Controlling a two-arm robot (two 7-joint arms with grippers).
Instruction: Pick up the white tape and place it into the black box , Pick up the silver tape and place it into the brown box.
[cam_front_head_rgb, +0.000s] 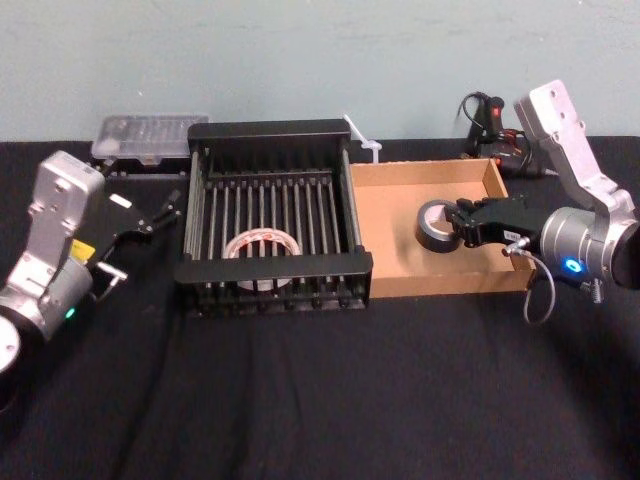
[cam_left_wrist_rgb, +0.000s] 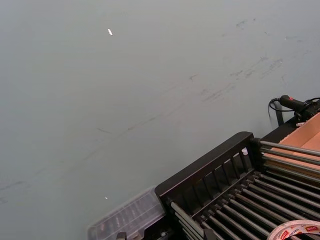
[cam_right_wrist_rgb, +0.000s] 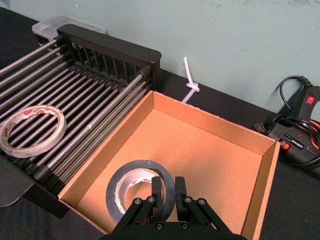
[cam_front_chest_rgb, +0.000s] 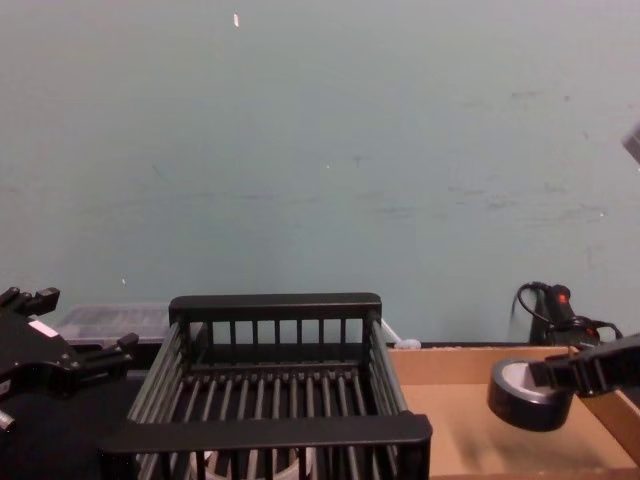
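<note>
The silver tape (cam_front_head_rgb: 435, 226) hangs just above the floor of the brown box (cam_front_head_rgb: 395, 205), over its right half. My right gripper (cam_front_head_rgb: 462, 222) is shut on the roll's wall; in the right wrist view the two fingers (cam_right_wrist_rgb: 158, 189) pinch the silver tape (cam_right_wrist_rgb: 131, 189) at its near side. In the chest view the silver tape (cam_front_chest_rgb: 526, 394) is off the cardboard floor. The white tape (cam_front_head_rgb: 262, 246) lies flat on the bars inside the black box (cam_front_head_rgb: 270, 132). My left gripper (cam_front_head_rgb: 150, 213) stands open beside the black box's left wall, holding nothing.
A clear plastic case (cam_front_head_rgb: 150, 135) sits behind the black box at the back left. A black glue gun (cam_front_head_rgb: 488, 118) with its cord lies behind the brown box, and a white zip tie (cam_front_head_rgb: 362, 142) between the boxes. Black cloth covers the table front.
</note>
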